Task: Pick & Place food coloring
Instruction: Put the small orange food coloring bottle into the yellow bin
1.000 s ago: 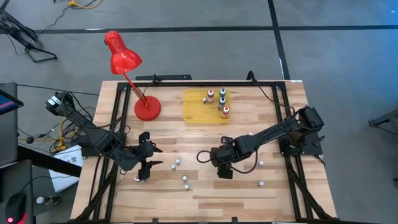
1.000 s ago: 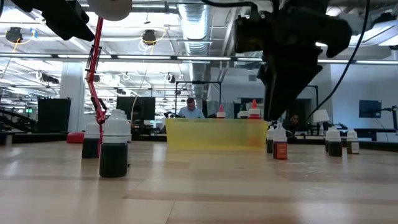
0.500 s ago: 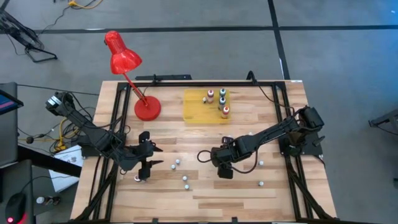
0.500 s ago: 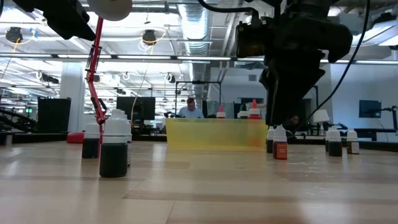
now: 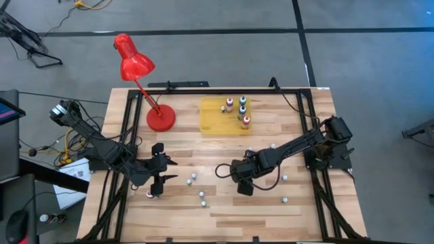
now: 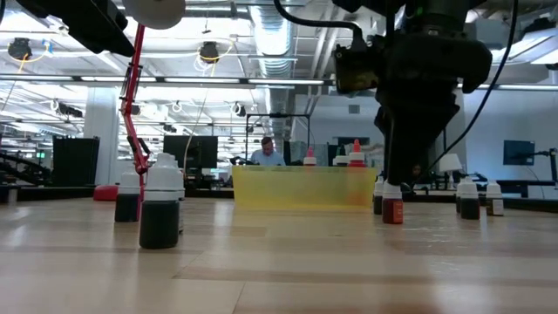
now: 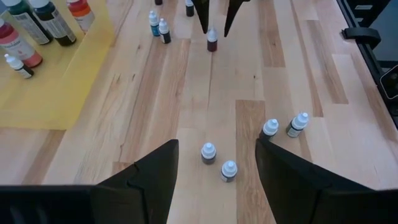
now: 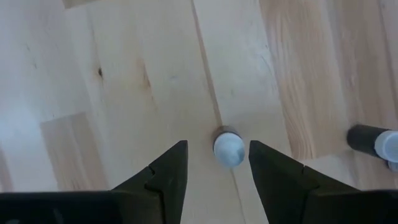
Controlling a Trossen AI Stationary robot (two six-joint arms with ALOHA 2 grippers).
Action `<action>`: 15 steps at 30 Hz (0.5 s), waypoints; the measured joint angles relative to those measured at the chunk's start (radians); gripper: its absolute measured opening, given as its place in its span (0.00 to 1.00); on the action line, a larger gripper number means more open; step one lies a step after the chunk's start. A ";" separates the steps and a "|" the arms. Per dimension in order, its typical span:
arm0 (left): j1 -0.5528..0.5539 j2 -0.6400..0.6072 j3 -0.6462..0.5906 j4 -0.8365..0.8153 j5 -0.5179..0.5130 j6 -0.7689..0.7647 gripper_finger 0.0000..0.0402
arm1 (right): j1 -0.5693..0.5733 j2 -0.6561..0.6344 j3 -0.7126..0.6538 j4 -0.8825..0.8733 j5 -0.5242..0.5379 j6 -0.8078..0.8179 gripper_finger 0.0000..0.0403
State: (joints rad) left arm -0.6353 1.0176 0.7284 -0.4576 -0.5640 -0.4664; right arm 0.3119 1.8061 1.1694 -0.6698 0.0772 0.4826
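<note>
Several food coloring bottles (image 5: 242,112) stand on the yellow mat (image 5: 213,118) at the far middle. Others stand loose on the wooden table, such as a pair (image 5: 190,179), another pair (image 5: 202,198) and one (image 5: 285,200). My right gripper (image 8: 217,146) points down, open, one finger on each side of a small red bottle (image 6: 392,209) with a white cap (image 8: 229,149), touching nothing. My left gripper (image 7: 217,158) hovers open at the near left (image 5: 161,173), with two dark bottles (image 7: 208,152) on the table ahead of it.
A red desk lamp (image 5: 139,74) stands on its round base (image 5: 161,117) at the far left, left of the mat. A dark bottle (image 8: 373,142) stands upright close to my right gripper. Black frame rails (image 5: 319,176) run along the table's sides.
My right gripper has rolled about its own pointing line above the red bottle. In the low view its fingers now hang straight down and cover the bottle's cap, which showed a second ago. The bottle has kept its place.
</note>
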 joint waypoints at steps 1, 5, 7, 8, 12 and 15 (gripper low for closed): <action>0.000 0.000 0.000 0.000 0.000 0.000 0.51 | 0.000 0.000 0.000 0.000 0.000 0.006 0.40; 0.000 0.000 0.000 0.000 0.000 0.000 0.51 | -0.007 0.000 0.000 -0.006 0.000 0.042 0.40; 0.000 0.000 0.000 0.000 0.000 0.000 0.51 | -0.007 0.000 0.000 -0.007 0.001 0.045 0.39; 0.000 0.000 0.000 0.000 0.000 0.000 0.51 | -0.007 0.000 0.000 -0.005 0.001 0.045 0.39; 0.000 0.000 0.000 0.000 0.000 0.000 0.51 | -0.006 0.000 0.000 -0.010 0.000 0.052 0.34; 0.000 0.000 0.000 0.000 0.000 0.000 0.51 | -0.006 0.000 0.000 -0.010 0.000 0.065 0.28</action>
State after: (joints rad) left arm -0.6353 1.0176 0.7284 -0.4576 -0.5644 -0.4664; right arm 0.3054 1.8061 1.1694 -0.6799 0.0777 0.5478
